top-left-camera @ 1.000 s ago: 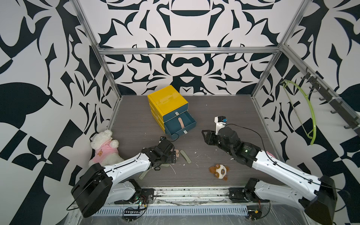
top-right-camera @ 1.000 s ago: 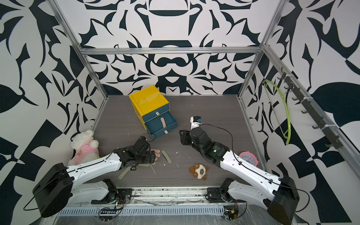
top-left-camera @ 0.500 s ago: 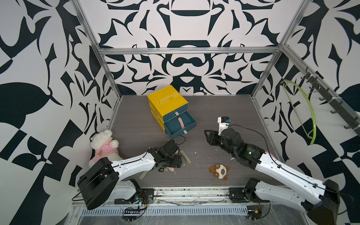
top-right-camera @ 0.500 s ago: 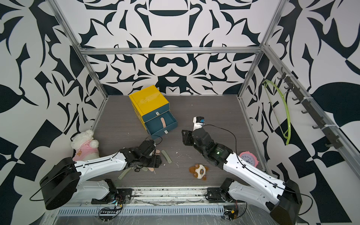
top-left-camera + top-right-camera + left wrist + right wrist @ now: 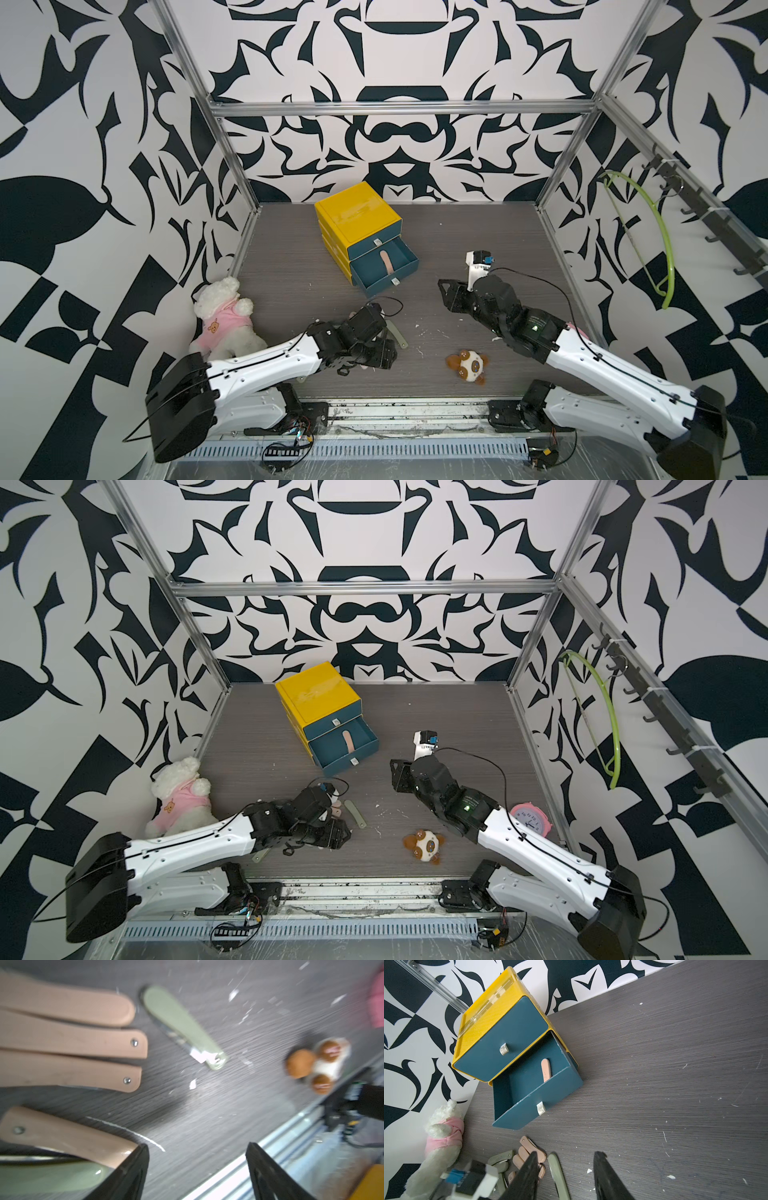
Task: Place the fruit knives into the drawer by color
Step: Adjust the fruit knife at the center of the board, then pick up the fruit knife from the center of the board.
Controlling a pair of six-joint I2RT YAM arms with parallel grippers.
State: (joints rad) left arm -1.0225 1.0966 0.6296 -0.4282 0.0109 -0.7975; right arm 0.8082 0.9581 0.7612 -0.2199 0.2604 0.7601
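You're mid-pick: left gripper (image 5: 197, 1147) jaws apart, empty, beside a peach knife (image 5: 62, 1136). Straddle it, clamp, carry to the pulled-out drawer (image 5: 376, 286) at 12 o'clock. Right gripper (image 5: 566, 1153) half-spread, empty.

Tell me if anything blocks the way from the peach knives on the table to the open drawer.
Nothing visible does. Bare dark tabletop lies between the peach-pink plastic knives and the pulled-out teal middle drawer, holding one peach knife.
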